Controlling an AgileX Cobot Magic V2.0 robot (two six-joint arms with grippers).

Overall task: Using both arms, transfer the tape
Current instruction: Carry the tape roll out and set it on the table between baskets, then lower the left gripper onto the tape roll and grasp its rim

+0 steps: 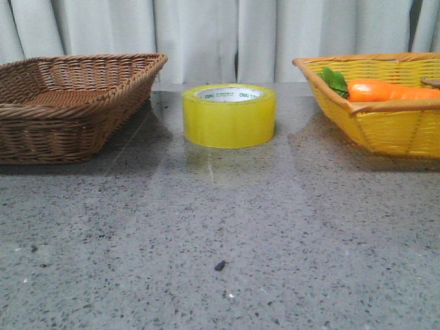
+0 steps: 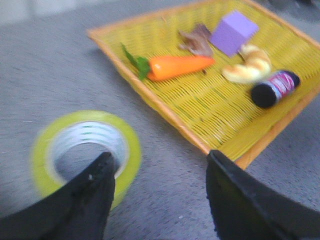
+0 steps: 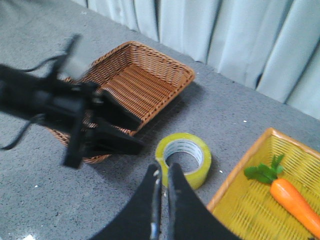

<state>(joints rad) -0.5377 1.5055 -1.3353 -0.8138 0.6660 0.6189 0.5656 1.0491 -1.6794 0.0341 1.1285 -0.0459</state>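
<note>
While the wide translucent yellow tape roll point(image 1: 229, 115) lies flat, core upward, the spread-jawed left gripper point(image 2: 159, 186) is nearer; the right gripper point(image 3: 162, 192) is pressed together.

A staged lab tabletop: speckled grey stone counter point(image 1: 275, 240), pale curtain backdrop point(image 1: 206, 34), prop-filled wicker baskets point(image 1: 69, 103).

The tape point(image 1: 229, 115) stands between two baskets (brown point(image 1: 69, 103), yellow point(image 1: 385, 124)) on the table point(image 1: 220, 247).

Bright even light, soft sheen on the table point(image 1: 227, 227); both wrist views motion-blurred, front view sharp
</note>
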